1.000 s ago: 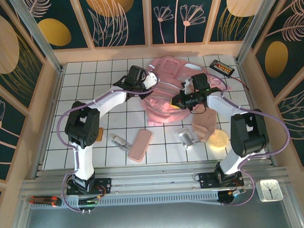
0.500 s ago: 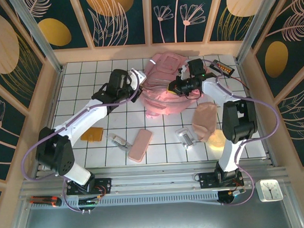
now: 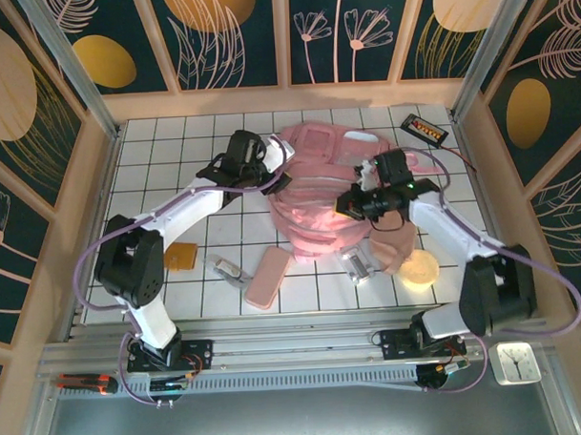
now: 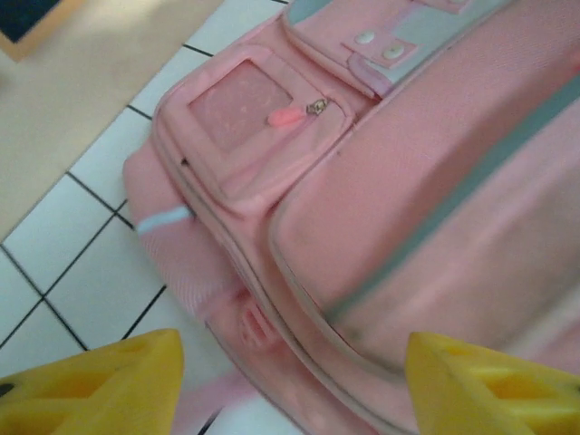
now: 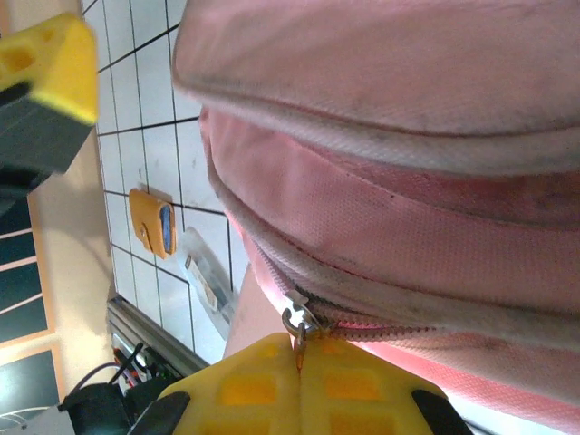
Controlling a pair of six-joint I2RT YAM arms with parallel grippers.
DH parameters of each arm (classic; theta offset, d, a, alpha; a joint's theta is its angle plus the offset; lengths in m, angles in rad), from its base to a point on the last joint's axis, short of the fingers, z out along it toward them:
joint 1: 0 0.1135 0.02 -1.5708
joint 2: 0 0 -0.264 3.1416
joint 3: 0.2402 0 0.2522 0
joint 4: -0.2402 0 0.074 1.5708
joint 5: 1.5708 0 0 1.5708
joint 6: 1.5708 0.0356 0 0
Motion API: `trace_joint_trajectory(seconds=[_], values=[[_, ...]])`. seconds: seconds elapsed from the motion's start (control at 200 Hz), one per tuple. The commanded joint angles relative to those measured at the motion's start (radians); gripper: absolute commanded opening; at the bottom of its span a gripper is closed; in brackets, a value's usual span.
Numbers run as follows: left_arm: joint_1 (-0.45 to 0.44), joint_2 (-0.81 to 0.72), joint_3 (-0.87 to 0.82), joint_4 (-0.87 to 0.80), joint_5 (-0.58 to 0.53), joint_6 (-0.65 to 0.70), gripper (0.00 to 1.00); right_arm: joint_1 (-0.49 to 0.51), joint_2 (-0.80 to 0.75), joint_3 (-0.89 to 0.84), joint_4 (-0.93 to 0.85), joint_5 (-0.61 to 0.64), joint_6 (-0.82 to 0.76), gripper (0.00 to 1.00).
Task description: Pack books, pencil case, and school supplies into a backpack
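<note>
Top external had the pink backpack (image 3: 318, 193) on the desk (image 3: 174, 155), pencil case (image 3: 268, 277) unpacked beside it; left wrist had left fingers (image 4: 100, 381) spread over its pocket (image 4: 254, 118); right wrist had right fingers (image 5: 254, 390) pinching the zip pull (image 5: 296, 326), so unzipping seemed in hand, next needing a steady pull along the track.

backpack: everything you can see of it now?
The backpack is large, soft, pale pink fabric, lying on the white tiled table, far centre. The left wrist view shows a small zipped pocket and two snaps. The right gripper has its fingers shut on its metal zip pull; the left gripper hangs open over its side.
</note>
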Motion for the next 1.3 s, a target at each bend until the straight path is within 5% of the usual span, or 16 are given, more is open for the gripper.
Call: trace_joint_trajectory(seconds=[0.0, 0.23, 0.841, 0.941, 1.011, 1.296], values=[[-0.023, 0.026, 0.05, -0.048, 0.145, 0.159, 0.68, -0.021, -0.06, -0.039, -0.005, -0.005, 0.012, 0.0], [-0.07, 0.069, 0.077, -0.141, 0.329, 0.254, 0.73, -0.024, -0.044, -0.061, 0.022, -0.03, 0.004, 0.0], [-0.102, 0.286, 0.294, -0.234, 0.138, 0.295, 0.61, -0.05, -0.085, -0.096, 0.046, -0.067, 0.002, 0.0], [-0.107, 0.321, 0.331, -0.256, 0.173, 0.293, 0.45, -0.05, -0.092, -0.102, 0.051, -0.066, 0.002, 0.0], [-0.107, 0.341, 0.356, -0.278, 0.204, 0.28, 0.0, -0.052, -0.087, -0.097, 0.048, -0.066, -0.005, 0.0], [-0.094, 0.395, 0.635, -0.361, 0.089, -0.151, 0.0, -0.061, -0.01, 0.002, 0.044, -0.054, -0.012, 0.0]])
